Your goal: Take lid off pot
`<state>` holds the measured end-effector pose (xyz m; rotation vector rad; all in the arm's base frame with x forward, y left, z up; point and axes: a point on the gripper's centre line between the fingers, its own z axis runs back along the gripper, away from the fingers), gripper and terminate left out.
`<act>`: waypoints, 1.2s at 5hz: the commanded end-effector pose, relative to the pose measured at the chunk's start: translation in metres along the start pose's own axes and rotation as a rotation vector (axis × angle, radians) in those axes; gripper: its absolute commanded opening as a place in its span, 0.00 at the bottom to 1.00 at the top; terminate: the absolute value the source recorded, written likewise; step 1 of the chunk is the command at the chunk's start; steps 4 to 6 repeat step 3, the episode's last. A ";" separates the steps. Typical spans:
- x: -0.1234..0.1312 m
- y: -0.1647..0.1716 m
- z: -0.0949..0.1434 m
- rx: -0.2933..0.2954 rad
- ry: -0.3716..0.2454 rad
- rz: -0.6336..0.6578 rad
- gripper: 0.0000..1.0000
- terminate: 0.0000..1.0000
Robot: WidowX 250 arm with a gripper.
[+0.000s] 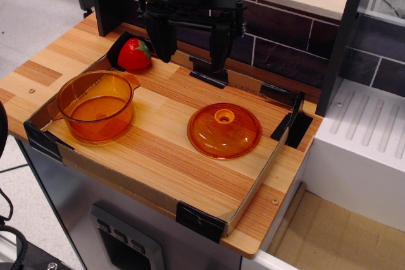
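The orange domed lid [224, 131] with its small ring knob lies flat on the wooden board, right of centre. The orange pot [95, 105] stands uncovered and upright at the left of the board, well apart from the lid. My gripper [190, 61] hangs above the back of the board, raised clear of both. Its two black fingers are spread apart and hold nothing.
A red strawberry [133, 54] lies at the back left, close to the left finger. A low cardboard rim with black corner clips [200, 220] borders the board. A dark tiled wall stands behind, a white unit [367, 150] at the right.
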<state>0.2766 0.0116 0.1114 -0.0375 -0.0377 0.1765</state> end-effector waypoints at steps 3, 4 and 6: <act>0.009 0.001 0.016 -0.005 -0.058 -0.014 1.00 1.00; 0.009 0.001 0.016 -0.005 -0.058 -0.014 1.00 1.00; 0.009 0.001 0.016 -0.005 -0.058 -0.014 1.00 1.00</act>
